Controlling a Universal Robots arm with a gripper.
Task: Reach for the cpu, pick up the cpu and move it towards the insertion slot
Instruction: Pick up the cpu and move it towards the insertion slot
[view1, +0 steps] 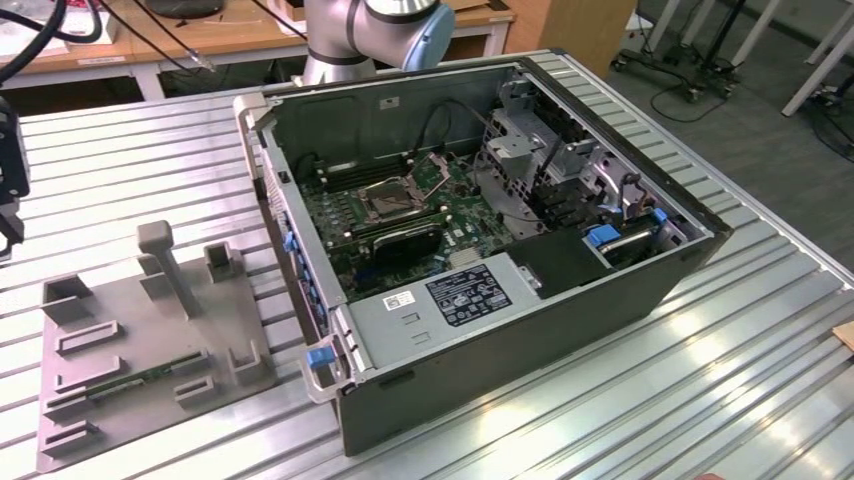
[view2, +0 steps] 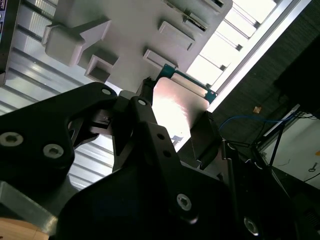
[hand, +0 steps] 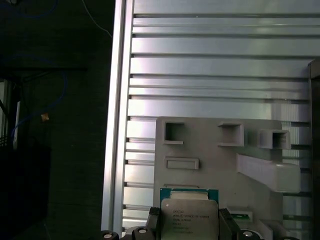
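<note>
My matte black fingers (view2: 144, 114) are clamping opposite edges of the flat, silvery square cpu (hand: 189, 215), my gripper (view2: 175, 117) hovering over the grey moulded fixture (hand: 200, 142); the frame is cutting off the chip's lower edge.

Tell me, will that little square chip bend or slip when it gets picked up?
Probably not bend: the cpu looks like a flat, straight-edged plate with a metal top. It is thin, so it is likely light. Its top shines in the second wrist view, so it may be slippery; the gripper clamps its sides.
</note>
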